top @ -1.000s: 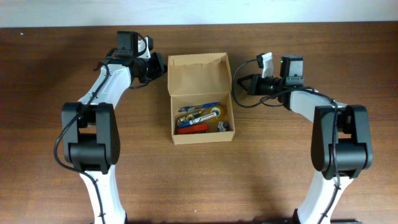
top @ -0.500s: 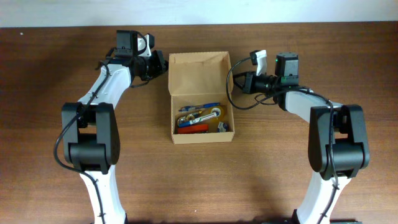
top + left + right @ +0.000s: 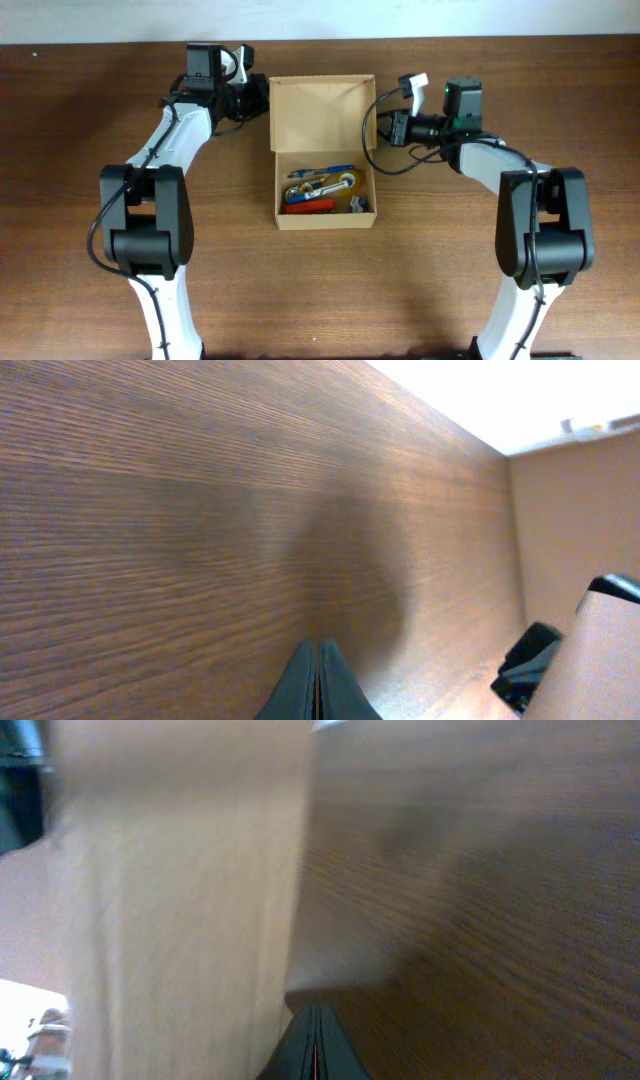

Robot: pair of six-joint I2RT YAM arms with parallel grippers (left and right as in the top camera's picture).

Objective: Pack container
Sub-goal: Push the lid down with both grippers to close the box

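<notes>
Where container (image 3: 320, 112) lies, end effectors (image 3: 262, 99) (image 3: 385, 130) flank it.

container (image 3: 327, 222) open on top | flap (image 3: 320, 112) blocks 12 | left gripper (image 3: 255, 98) at 10, right gripper (image 3: 388, 130) at 2 | 6 wide open

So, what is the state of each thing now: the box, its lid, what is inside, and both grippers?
container: open, partly filled.
lid flap: folded back, away from the opening.
items inside: lying loose in the container.
left gripper: shut, holding nothing, beside the lid flap.
right gripper: shut, holding nothing, beside the lid flap on the other side.
</notes>
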